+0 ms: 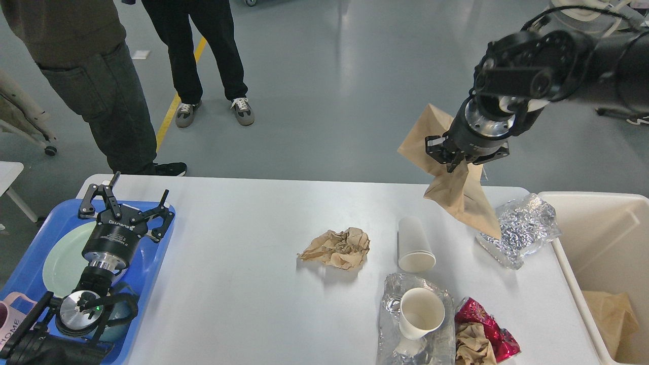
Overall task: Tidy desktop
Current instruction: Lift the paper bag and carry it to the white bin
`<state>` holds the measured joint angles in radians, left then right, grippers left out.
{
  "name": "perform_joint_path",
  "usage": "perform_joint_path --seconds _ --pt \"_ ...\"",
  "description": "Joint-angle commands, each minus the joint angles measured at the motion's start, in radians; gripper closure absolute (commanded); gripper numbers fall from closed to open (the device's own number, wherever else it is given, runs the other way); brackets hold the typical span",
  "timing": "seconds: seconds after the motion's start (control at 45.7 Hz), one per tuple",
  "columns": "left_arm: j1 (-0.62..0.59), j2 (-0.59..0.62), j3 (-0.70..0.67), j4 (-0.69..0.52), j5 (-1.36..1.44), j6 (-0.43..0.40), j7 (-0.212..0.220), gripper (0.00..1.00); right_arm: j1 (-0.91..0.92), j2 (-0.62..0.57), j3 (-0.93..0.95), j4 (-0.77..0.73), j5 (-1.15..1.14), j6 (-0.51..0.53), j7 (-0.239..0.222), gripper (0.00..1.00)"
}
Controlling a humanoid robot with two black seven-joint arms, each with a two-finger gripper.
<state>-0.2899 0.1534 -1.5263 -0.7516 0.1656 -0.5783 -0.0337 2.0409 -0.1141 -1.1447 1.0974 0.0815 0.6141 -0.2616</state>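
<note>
The right gripper (453,163) grips the brown paper bag (459,190); carry it fully above the bin (598,223), then release.

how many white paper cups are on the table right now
2. One paper cup lies on its side near the middle-right of the desktop, right of the crumpled brown paper. The other cup sits upright on the clear wrapper at the near edge. None seem hidden.

Right gripper (453,161) raised, jaws clamped; left gripper (124,203) spread.
</note>
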Motion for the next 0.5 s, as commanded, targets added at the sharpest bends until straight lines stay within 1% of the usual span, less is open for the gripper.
perform_joint_path --seconds 0.0,0.044,0.088,0.153,0.175,0.219,0.263,0.416,0.482 --pt "0.0 0.0 0.0 0.0 0.0 0.0 0.0 0.03 0.182 -0.073 -0.098 0.128 0.003 0.075 0.022 1.0" --pt "0.0 0.0 0.0 0.0 0.0 0.0 0.0 0.03 0.226 -0.104 -0.136 0.165 0.003 0.104 0.05 1.0" --pt "0.0 0.0 0.0 0.0 0.0 0.0 0.0 0.03 0.26 -0.116 -0.193 0.194 0.003 0.124 0.096 1.0" --pt "0.0 0.0 0.0 0.0 0.0 0.0 0.0 0.03 0.294 -0.114 -0.3 0.226 0.003 0.13 0.191 1.0" --pt "0.0 0.0 0.0 0.0 0.0 0.0 0.0 0.03 0.314 -0.114 -0.379 0.254 0.003 0.125 0.267 1.0" --pt "0.0 0.0 0.0 0.0 0.0 0.0 0.0 0.03 0.323 -0.114 -0.435 0.265 0.003 0.122 0.311 1.0" --pt "0.0 0.0 0.0 0.0 0.0 0.0 0.0 0.03 0.325 -0.114 -0.467 0.268 0.003 0.119 0.329 1.0" --pt "0.0 0.0 0.0 0.0 0.0 0.0 0.001 0.03 0.325 -0.131 -0.498 0.286 0.003 0.086 0.328 1.0" --pt "0.0 0.0 0.0 0.0 0.0 0.0 0.0 0.03 0.314 -0.179 -0.503 0.283 0.003 0.063 0.326 1.0"
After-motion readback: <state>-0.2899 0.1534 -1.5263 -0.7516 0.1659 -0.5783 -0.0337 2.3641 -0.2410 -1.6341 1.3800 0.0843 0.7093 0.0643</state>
